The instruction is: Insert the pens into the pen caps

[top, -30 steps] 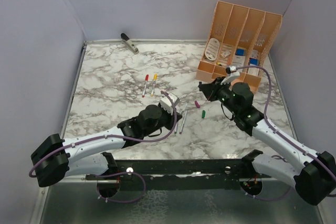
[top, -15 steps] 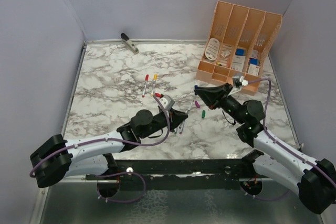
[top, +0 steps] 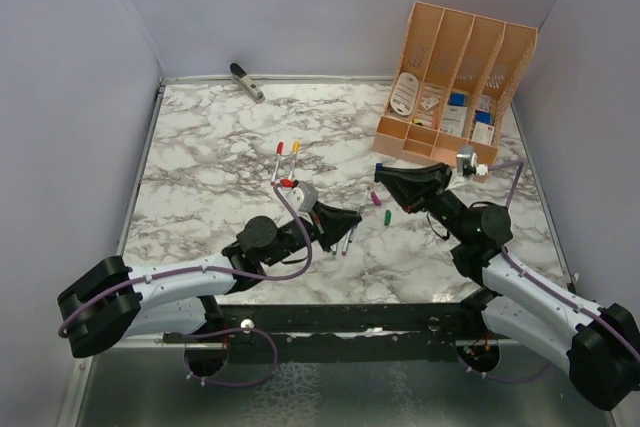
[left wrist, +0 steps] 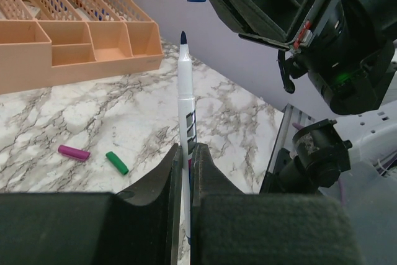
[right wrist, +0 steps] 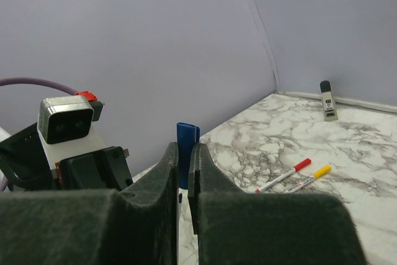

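Both are pinching: left fingers (left wrist: pixel 167 175) gripping the stiff, probably slippery pen (left wrist: pixel 186 107) low down, right fingers (right wrist: pixel 162 175) the tiny blue cap (right wrist: pixel 187 136).

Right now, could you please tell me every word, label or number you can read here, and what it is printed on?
Nothing is legible.
Pen in the left gripper: dark print on barrel, blurred.
Items in the orange organizer: labels too small.
Grey tool by the far wall: any marking too small to read.
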### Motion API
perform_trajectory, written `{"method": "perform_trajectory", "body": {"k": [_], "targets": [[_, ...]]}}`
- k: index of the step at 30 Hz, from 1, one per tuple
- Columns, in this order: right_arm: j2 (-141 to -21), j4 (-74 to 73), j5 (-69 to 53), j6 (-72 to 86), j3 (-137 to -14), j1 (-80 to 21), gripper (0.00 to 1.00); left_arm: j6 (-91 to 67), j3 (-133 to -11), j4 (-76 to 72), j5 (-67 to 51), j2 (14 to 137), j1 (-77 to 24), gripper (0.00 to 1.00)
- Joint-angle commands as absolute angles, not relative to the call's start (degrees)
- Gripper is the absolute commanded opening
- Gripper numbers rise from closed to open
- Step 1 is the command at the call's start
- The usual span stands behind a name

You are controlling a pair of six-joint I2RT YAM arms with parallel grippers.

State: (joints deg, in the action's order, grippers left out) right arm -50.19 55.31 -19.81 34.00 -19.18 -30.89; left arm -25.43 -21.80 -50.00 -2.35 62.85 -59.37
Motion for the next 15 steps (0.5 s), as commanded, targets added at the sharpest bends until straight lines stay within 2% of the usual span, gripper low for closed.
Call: {"method": "perform_trajectory", "body": {"k": [1,15], "targets": [[-50.4,60.7,-20.3,35.2,-17.8,-30.8,0.01,-26.8,-22.2,-55.6,-4.6,63.6,-59.4,0.0],[-52.0,66.8,-20.3,36.5,-16.0,-30.8,0.01,-28.4,-23.3,-59.9,-6.3,67.7,-59.4,0.0]]}}
